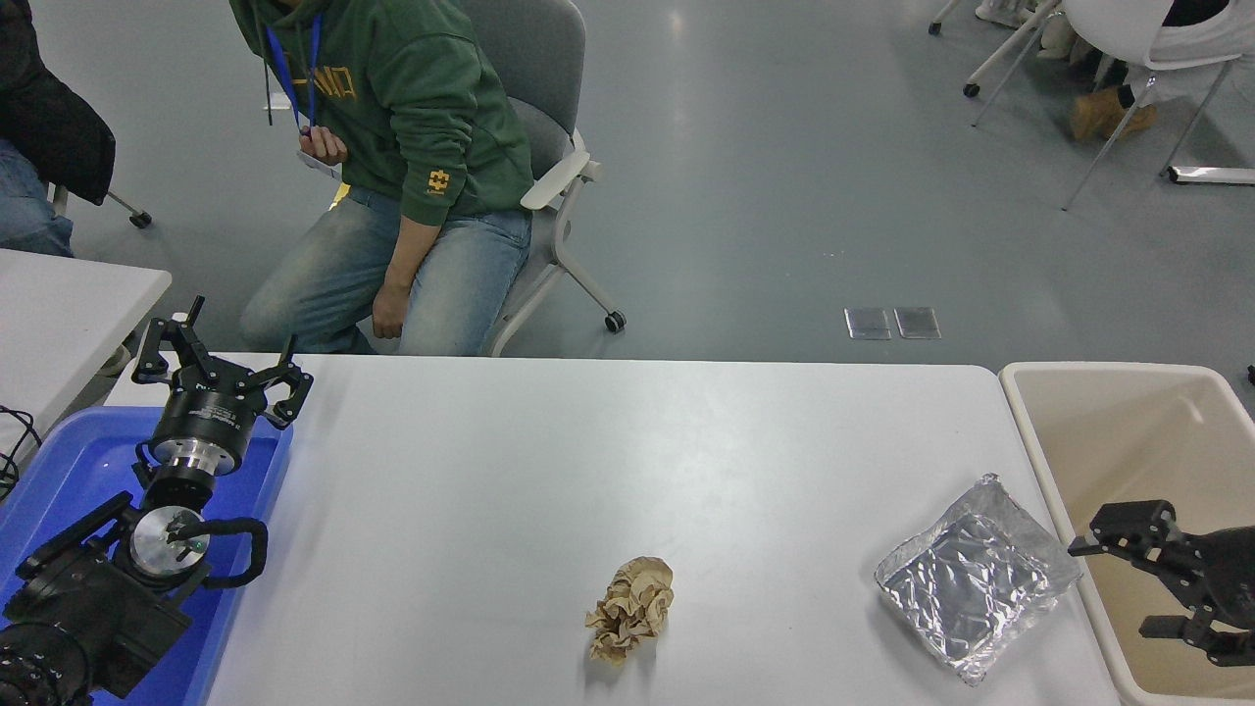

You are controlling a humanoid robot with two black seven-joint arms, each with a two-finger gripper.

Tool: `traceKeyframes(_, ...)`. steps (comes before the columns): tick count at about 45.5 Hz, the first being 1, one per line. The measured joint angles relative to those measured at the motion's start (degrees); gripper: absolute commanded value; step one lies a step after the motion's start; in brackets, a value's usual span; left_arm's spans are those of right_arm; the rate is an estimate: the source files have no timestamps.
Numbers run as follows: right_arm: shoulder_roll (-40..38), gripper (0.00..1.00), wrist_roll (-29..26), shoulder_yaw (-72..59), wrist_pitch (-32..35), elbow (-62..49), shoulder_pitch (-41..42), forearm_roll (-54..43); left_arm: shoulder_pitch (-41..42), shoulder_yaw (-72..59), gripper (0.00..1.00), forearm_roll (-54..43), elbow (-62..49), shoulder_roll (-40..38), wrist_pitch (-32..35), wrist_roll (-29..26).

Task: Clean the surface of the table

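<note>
The white table surface spans the middle of the head view. A crumpled brown paper ball lies on it near the front centre. A crumpled silver foil tray lies at the front right, near the table's right edge. My right gripper is open and empty at the lower right, over the beige bin, just right of the foil tray. My left gripper is open and empty, parked at the left over the blue tray.
A beige bin stands against the table's right edge. A blue plastic tray sits at the left under my left arm. A person in a green hoodie sits on a chair beyond the far edge. A smaller white table is at far left.
</note>
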Motion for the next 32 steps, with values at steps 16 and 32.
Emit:
traceKeyframes(16,5.7,0.99,-3.2,-0.8,-6.7,-0.2,-1.6,-1.8,0.0,0.0,1.00,0.0,0.0,0.0,0.0,0.0)
traceKeyframes(32,9.8,0.98,-3.7,-0.2,-15.0,-0.8,-3.1,1.5,0.0,0.0,1.00,0.0,0.0,0.0,0.0,0.0)
